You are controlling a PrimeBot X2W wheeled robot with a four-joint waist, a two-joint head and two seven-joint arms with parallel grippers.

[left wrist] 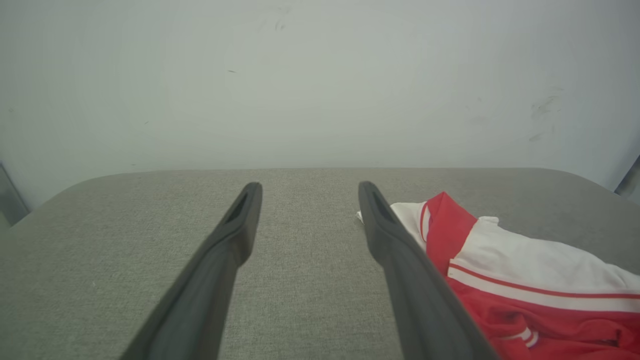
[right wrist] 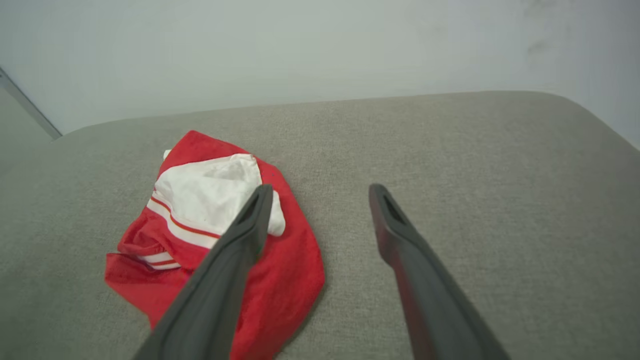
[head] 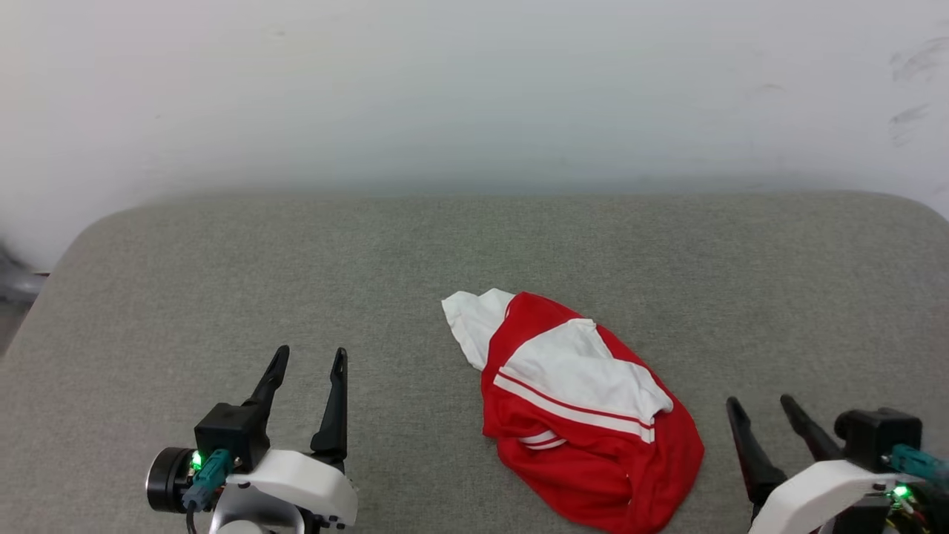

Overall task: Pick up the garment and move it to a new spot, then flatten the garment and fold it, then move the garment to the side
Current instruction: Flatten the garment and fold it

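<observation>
One garment (head: 586, 426) lies toward five o'clock on the one grey cushion (head: 222, 259). There are two grippers, the left gripper (head: 310, 356) at seven o'clock and the right gripper (head: 760, 404) at four, with two fingers each.

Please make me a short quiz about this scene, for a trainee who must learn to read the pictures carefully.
1. True or false: the garment lies flat and fully spread on the grey surface.
2. The left claw is: A) shut on the garment; B) open and empty; C) shut and empty.
3. Fill in: in the head view, the garment lies nearer the ____ claw.
Key: 1 false, it is crumpled in a heap; 2 B; 3 right, meaning the right claw, which is also open.
</observation>
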